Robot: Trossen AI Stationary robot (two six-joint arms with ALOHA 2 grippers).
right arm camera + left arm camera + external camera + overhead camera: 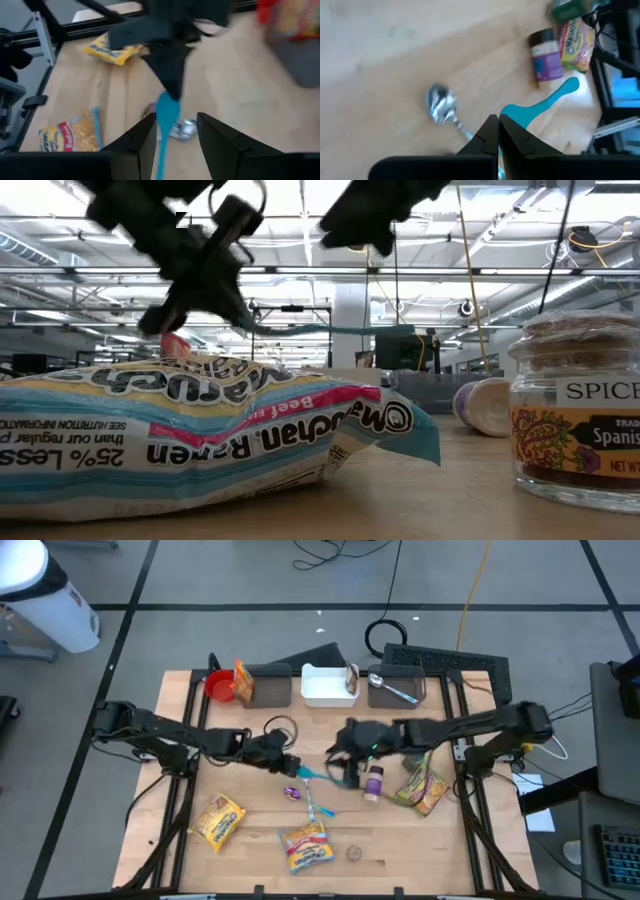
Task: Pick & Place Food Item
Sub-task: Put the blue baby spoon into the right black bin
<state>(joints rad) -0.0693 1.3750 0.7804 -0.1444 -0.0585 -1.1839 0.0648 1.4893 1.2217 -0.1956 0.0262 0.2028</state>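
Note:
My left gripper (292, 766) is shut on a teal plastic utensil (540, 106) above the table's middle. My right gripper (175, 139) is open, facing it; its fingers stand on either side of the utensil's free end (165, 116), and I cannot tell whether they touch it. A purple-labelled spice jar (373, 783) lies on its side to the right of them. Ramen packets lie at the front left (218, 820), the front middle (305, 846) and the right (425, 788). A metal spoon with a blue handle (440, 105) lies on the table under the grippers. My left gripper pinches one end of the teal utensil (509, 116) between its two fingers, which lie along it. The utensil sticks out past the fingertips toward the table's right side. It is about level and lifted clear of the table, as the low view (300, 330) shows.
Along the far edge stand a red bowl (218, 688), a grey bin (268, 686), a white bin (325, 688) and a bin with a metal ladle (392, 690). A small purple item (292, 793) and a glass spice jar are toward the front.

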